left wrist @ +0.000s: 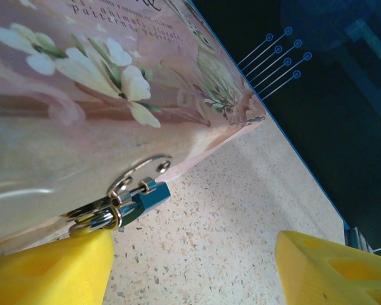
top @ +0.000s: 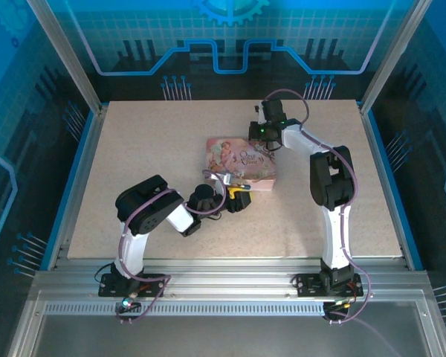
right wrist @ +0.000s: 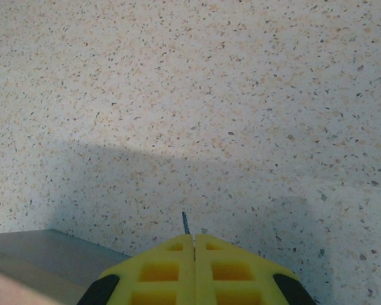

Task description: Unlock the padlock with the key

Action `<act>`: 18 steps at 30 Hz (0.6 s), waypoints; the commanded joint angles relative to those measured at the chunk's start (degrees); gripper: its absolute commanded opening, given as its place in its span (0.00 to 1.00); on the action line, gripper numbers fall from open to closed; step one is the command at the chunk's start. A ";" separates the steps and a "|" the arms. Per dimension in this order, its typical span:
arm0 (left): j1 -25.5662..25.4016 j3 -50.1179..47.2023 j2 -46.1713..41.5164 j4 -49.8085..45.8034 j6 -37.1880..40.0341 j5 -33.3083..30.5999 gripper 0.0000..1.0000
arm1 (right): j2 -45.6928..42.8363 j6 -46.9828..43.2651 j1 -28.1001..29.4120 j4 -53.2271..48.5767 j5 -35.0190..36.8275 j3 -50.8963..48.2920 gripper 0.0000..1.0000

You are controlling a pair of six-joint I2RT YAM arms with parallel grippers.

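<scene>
The left gripper (left wrist: pixel 195 244) stands wide open over the speckled beige table (left wrist: pixel 241 210). Just off its left fingertip, silver key rings (left wrist: pixel 98 218), a teal-capped piece (left wrist: pixel 149 196) and a brass-coloured glint, apparently the small padlock (left wrist: pixel 117 220), lie against the pink flowered tin box (left wrist: pixel 82 82). Farther ahead, past the tin, the right gripper (right wrist: pixel 195 237) is pressed closed on a thin dark sliver (right wrist: pixel 184 222).

left pincer (top: pixel 238 200) — beside the pink tin (top: pixel 241 158).
</scene>
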 commanded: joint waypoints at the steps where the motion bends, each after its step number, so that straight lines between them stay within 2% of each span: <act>1: -0.06 -0.41 -0.41 4.39 -1.29 -2.84 0.70 | -1.32 -0.36 1.24 -3.62 -0.73 -2.05 0.00; 3: -0.70 -1.11 -0.91 2.84 -1.37 -7.68 0.75 | -1.66 -0.24 1.22 -3.55 -0.74 -2.21 0.00; 9: -3.64 -0.23 -5.52 -8.53 1.76 -19.02 0.78 | -2.64 -0.53 1.39 -3.44 -0.64 -2.61 0.00; 14: -4.16 1.94 -5.63 -12.02 2.90 -19.81 0.81 | -3.33 -0.24 1.44 -2.68 -0.89 -3.68 0.00; 18: -4.16 3.00 -3.74 -10.94 2.07 -16.26 0.82 | -3.58 -0.15 1.45 -2.34 -1.21 -3.99 0.00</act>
